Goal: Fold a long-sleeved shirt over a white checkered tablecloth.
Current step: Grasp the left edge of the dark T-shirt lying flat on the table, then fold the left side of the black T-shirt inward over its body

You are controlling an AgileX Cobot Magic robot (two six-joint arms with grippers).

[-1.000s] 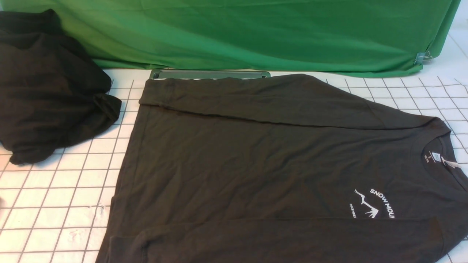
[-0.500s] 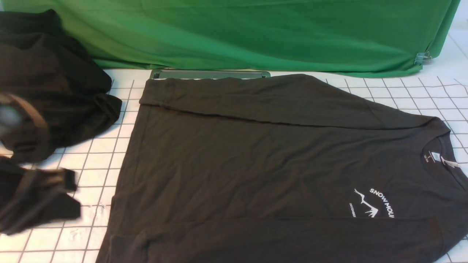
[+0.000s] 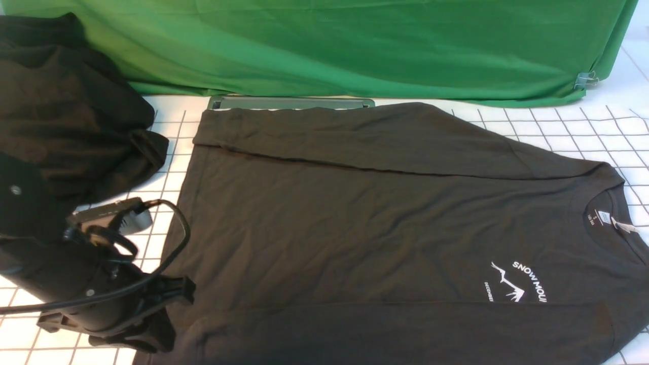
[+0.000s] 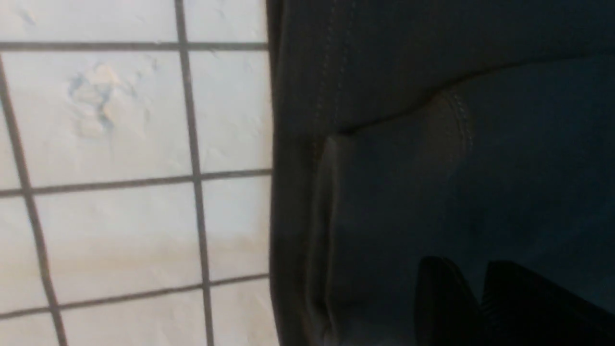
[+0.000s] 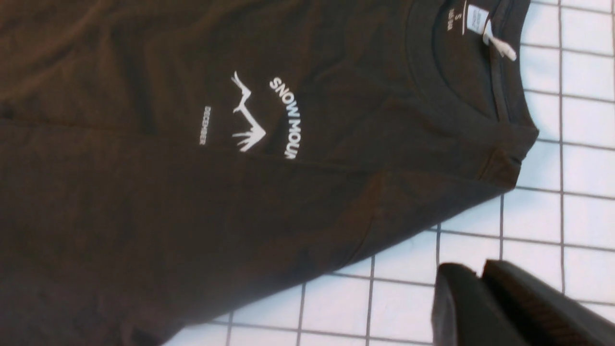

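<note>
Green sheet across twelve o'clock, white checkered tablecloth beneath everything. The long-sleeved shirt lies flat at centre, collar at three o'clock, hem at nine, both sleeves folded in. Black garment heap at ten. Left gripper at eight o'clock over the hem corner, jaws too dark to call. Right gripper above bare cloth near the shoulder, fingers pressed together, empty

Front view forward over the shirt, left wrist close above hem, right wrist above collar.
</note>
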